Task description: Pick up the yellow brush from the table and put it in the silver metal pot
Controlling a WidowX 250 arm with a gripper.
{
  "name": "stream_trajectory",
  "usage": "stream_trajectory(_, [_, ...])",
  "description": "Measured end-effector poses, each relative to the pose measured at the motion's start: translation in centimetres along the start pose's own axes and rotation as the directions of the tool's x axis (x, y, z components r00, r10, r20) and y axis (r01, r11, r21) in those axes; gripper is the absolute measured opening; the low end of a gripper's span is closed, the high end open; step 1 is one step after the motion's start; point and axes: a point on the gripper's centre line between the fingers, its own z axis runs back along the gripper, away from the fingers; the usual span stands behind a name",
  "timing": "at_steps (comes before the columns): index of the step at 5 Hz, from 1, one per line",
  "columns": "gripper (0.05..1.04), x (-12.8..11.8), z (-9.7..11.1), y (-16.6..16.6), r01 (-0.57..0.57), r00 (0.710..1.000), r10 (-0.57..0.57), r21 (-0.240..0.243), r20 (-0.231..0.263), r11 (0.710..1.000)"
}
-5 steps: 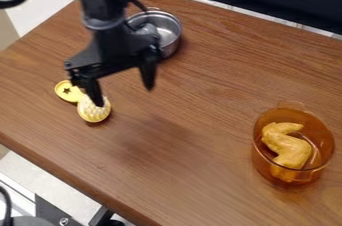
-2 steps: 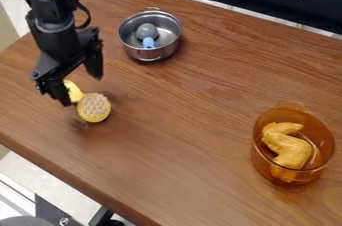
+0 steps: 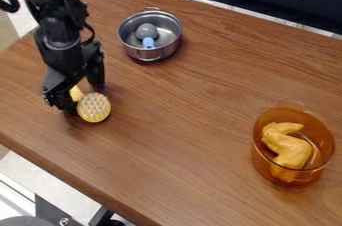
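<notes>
Two jaws of the gripper [image 3: 84,97] stand apart about the rear part of the yellow toy [image 3: 94,108], located on the counter [image 3: 184,157] front-left of the pot [image 3: 165,24]; the step appears to be grasp alignment, and closure calls for centring on that part.

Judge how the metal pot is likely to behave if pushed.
The metal pot looks wide and low, so it would probably slide rather than tip. Its shiny walls look stiff and unlikely to flex. The grey-and-blue utensil lying inside might shift or rattle.
</notes>
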Motion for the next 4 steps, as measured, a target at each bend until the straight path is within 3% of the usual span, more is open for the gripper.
stream_trajectory(1, [0.976, -0.01, -0.2, 0.25, 0.032, 0.999, -0.032, -0.009, 0.018, 0.999])
stream_trajectory(3, [0.43, 0.21, -0.19, 0.46, 0.091, 0.996, -0.091, -0.013, -0.025, 0.996])
stream_trajectory(4, [0.288, 0.11, 0.0, 0.27, 0.11, 0.994, -0.11, 0.006, -0.007, 0.994])
